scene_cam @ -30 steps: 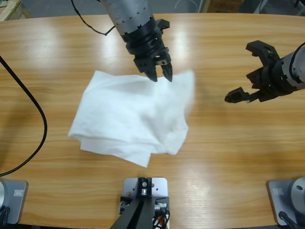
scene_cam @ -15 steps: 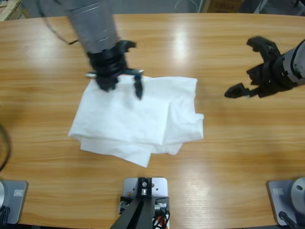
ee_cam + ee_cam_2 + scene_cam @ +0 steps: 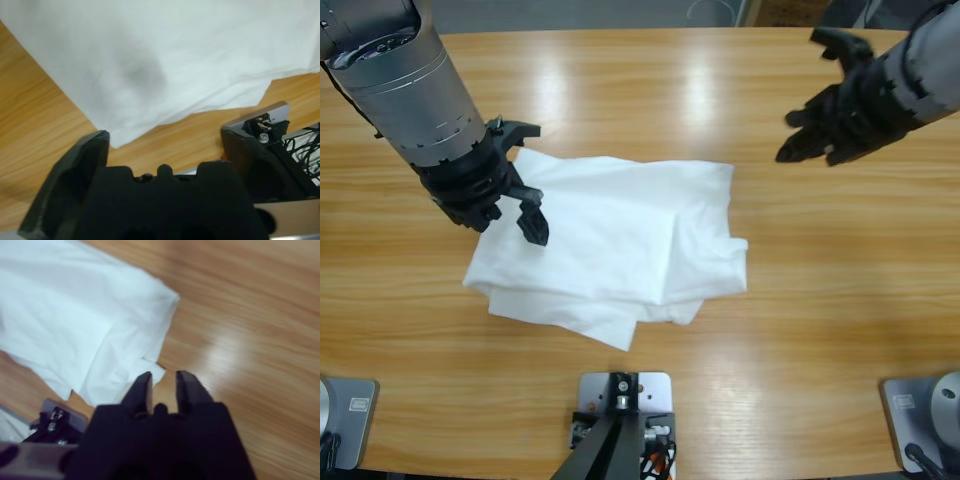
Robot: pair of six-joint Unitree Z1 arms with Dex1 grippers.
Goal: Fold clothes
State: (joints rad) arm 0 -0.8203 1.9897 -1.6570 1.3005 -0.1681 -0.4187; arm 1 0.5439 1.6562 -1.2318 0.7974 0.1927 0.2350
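The clothes are one white T-shirt (image 3: 620,235) lying loosely folded and rumpled on the wooden table (image 3: 820,300). My left gripper (image 3: 508,225) hovers over the shirt's left edge, open with nothing between its jaws. The left wrist view looks down on the white fabric (image 3: 175,55) and its near corner past that open gripper (image 3: 165,137). My right gripper (image 3: 792,150) hangs above bare wood at the far right, apart from the shirt, with its jaws shut on nothing. In the right wrist view the shirt (image 3: 75,310) lies beyond this gripper (image 3: 160,377).
Bare wood surrounds the shirt on all sides. The table's far edge (image 3: 650,30) runs along the top of the high view.
The left arm swung from the shirt's far edge to the left edge. The shirt's right side now lies spread flat. The right arm rose toward the far edge.
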